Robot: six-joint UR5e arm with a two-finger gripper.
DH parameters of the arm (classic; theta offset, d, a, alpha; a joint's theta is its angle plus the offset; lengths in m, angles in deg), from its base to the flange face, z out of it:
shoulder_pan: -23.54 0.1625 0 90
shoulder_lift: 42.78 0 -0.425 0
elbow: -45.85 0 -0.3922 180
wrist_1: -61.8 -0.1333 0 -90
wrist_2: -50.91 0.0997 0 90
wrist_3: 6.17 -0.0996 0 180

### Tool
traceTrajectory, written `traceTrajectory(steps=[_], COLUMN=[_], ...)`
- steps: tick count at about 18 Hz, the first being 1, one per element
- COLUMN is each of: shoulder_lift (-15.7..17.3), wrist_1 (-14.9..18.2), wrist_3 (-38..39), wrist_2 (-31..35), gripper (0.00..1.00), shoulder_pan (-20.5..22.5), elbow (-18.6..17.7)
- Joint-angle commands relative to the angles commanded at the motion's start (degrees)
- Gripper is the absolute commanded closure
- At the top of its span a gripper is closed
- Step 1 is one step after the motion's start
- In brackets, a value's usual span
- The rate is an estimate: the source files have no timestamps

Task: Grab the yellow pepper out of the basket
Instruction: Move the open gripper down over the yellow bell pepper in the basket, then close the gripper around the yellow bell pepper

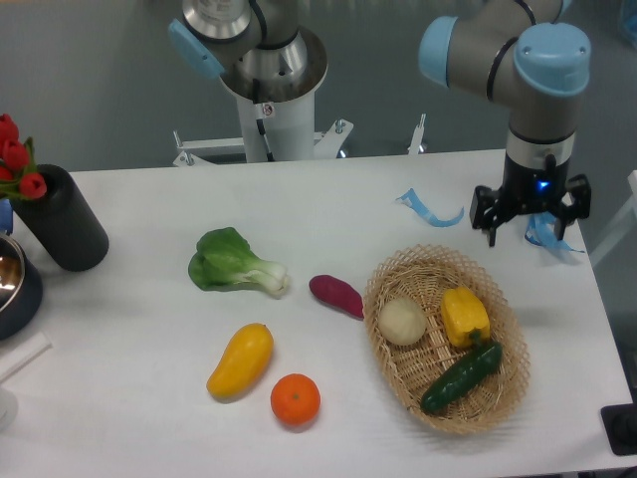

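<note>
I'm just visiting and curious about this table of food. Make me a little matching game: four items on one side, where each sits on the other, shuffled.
Things:
1. yellow pepper
2. orange
3. bok choy
4. gripper

Places:
A. on the bare table, left of the purple sweet potato
B. above the table, beyond the basket
C. inside the basket
D. near the front edge, beside the mango

Pairs: 1-C, 2-D, 3-A, 4-B

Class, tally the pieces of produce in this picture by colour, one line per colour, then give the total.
Yellow: 2, blocky yellow pepper, long yellow mango-shaped fruit
Green: 2, dark green cucumber, leafy green bok choy
Orange: 1, round orange
Purple: 1, purple sweet potato
Pale: 1, round whitish onion
Total: 7
</note>
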Motion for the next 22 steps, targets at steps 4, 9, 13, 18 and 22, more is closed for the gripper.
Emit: traceTrajectory(steps=[4,9,13,18,22], shoulder_lift=[-2.5,-4.7,-7.2,-9.4,-9.6], wrist_1=[-0.2,-3.4,-5.6,-6.7,-6.9], wrist_3=[-0.1,-0.4,-0.4,-0.4,-0.5], wrist_2=[0.1,0.3,0.3,0.5,2.0], gripper=[0.0,0.0,0.0,0.0,0.0], shoulder_pan=[-0.4,-0.7,-2.0,-3.5,-3.5], elbow=[0.4,-0.7,-0.2,-0.6,-1.1])
